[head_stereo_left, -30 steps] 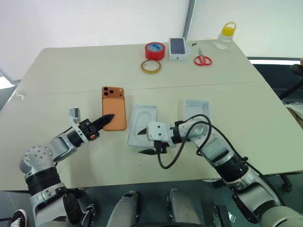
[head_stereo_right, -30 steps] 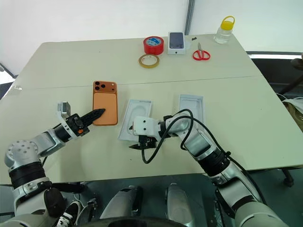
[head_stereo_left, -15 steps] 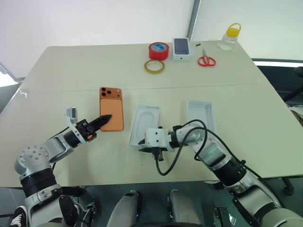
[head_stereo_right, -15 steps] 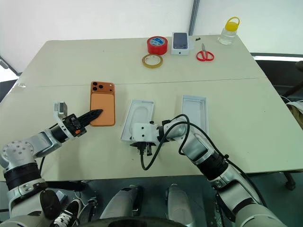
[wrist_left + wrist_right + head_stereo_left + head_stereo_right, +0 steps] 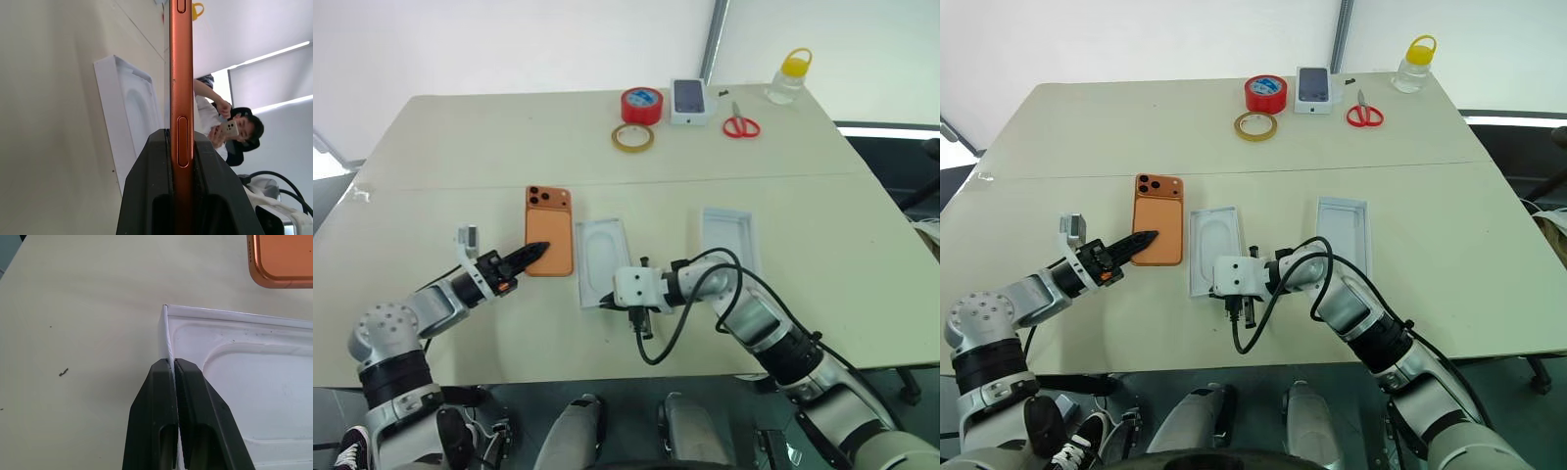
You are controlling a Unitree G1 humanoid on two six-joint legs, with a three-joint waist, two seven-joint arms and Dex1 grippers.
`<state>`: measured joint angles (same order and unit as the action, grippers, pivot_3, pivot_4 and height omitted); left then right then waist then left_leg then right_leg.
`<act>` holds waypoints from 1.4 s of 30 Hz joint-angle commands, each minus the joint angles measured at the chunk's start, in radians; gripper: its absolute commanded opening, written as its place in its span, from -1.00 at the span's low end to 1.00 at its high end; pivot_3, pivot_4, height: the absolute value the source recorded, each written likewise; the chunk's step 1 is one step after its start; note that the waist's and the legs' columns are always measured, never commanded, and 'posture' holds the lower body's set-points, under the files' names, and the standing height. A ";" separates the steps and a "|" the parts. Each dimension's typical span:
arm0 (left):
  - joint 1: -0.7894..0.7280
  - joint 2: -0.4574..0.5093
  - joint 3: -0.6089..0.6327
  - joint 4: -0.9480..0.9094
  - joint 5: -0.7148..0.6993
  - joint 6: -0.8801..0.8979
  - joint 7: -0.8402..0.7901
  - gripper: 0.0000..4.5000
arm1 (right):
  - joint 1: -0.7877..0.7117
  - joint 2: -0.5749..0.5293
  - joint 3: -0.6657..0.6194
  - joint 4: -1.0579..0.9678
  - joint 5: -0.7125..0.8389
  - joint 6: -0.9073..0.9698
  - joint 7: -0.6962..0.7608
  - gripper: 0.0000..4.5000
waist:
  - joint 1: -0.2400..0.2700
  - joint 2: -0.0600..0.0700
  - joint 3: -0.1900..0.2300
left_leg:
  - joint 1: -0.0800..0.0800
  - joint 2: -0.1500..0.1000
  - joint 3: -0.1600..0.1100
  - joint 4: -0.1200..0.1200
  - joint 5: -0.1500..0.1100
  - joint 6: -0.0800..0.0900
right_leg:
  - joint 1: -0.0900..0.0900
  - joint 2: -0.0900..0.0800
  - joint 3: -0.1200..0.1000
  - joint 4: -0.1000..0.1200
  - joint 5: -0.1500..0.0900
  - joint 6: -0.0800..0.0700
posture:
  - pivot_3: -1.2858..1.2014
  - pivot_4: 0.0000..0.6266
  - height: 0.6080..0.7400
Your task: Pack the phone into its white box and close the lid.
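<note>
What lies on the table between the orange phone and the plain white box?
The flat white insert with an oval recess lies between the phone and the white box, as both eye views show. The right gripper is shut on its wall.

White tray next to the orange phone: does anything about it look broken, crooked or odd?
Nothing much stands out. The white insert lies parallel to the phone and looks undamaged, apart from a few dark specks inside it. The right gripper pinches its wall, and the left gripper pinches the phone's edge.
</note>
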<state>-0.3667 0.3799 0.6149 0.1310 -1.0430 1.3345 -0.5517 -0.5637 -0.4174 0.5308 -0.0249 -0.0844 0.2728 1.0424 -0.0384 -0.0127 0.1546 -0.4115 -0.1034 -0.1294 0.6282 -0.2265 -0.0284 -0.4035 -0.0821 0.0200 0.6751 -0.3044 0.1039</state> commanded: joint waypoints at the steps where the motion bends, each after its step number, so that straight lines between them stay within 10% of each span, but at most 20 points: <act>1: -0.024 -0.012 0.007 -0.055 -0.057 -0.030 0.009 -1.00 | -0.049 -0.023 -0.062 0.056 -0.005 -0.029 -0.021 -0.97 | 0.002 -0.001 0.000 | 0.000 0.000 0.000 0.000 0.000 0.000 | 0.000 0.000 0.000 0.000 0.000 0.000 | 0.03 -0.52 1.00; 18: -0.109 -0.113 -0.084 -0.017 -0.064 -0.148 0.104 -1.00 | -0.033 -0.023 -0.119 0.014 0.047 0.093 -0.033 -0.97 | 0.012 -0.002 0.001 | 0.000 0.000 0.000 0.000 0.001 -0.001 | 0.001 0.000 -0.001 -0.002 0.000 0.000 | 0.03 -0.52 1.00; 26: -0.131 -0.169 -0.164 0.004 -0.048 -0.185 0.108 -1.00 | -0.037 -0.068 -0.172 -0.047 0.088 0.139 -0.022 0.55 | 0.022 -0.003 0.002 | 0.000 0.000 0.000 0.000 0.001 -0.001 | 0.002 0.000 -0.001 -0.004 0.000 0.000 | 0.03 -0.52 1.00; 35: -0.144 -0.207 -0.221 0.080 -0.011 -0.233 0.092 -1.00 | -0.030 -0.222 -0.296 0.008 0.167 0.125 0.045 0.55 | 0.024 -0.004 0.002 | 0.000 0.000 0.000 0.000 0.000 0.000 | 0.004 0.000 -0.002 -0.007 0.000 0.000 | 0.03 -0.52 1.00; 42: -0.171 -0.247 -0.254 0.126 0.001 -0.244 0.070 0.41 | -0.078 -0.218 -0.340 0.205 0.131 0.016 -0.043 0.58 | 0.024 -0.004 0.003 | 0.000 0.000 0.000 0.000 0.000 0.000 | 0.004 0.000 -0.002 -0.007 0.000 0.000 | 0.03 -0.52 1.00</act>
<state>-0.4994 0.1370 0.3667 0.2737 -1.0140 1.0896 -0.4551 -0.6032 -0.6410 0.2174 0.1908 0.0456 0.3187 1.0135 -0.0148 -0.0168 0.1573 -0.4116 -0.1036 -0.1291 0.6279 -0.2261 -0.0289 -0.3994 -0.0825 0.0182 0.6683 -0.3042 0.1041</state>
